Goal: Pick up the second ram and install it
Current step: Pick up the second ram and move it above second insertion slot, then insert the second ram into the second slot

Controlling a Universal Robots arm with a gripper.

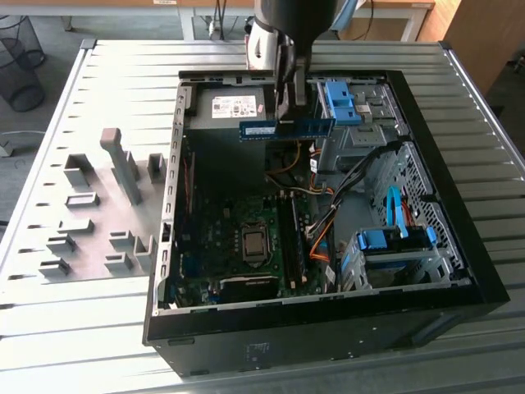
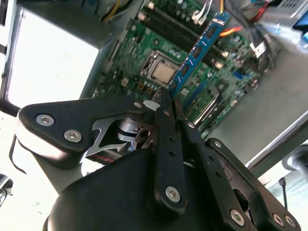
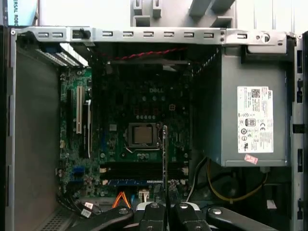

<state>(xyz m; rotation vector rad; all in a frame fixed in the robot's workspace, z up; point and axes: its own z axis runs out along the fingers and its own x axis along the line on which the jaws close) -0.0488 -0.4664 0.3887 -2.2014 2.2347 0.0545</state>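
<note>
A slatted metal table (image 1: 82,328) carries an open black computer case (image 1: 484,283) with a green motherboard (image 1: 221,238) inside. Above it, the gripper (image 1: 291,105) pinches the second ram (image 1: 262,131), a thin blue stick held level over the motherboard, touching no slot.

Workshop or lab: slatted metal workbench (image 1: 82,336), opened computer case (image 1: 287,349), wire wastebasket (image 1: 20,61) on floor.

White printed label (image 3: 255,119) on grey power supply (image 3: 224,106), print too fine to make out; pale sticker on the second ram (image 1: 287,129), likewise unreadable.
</note>
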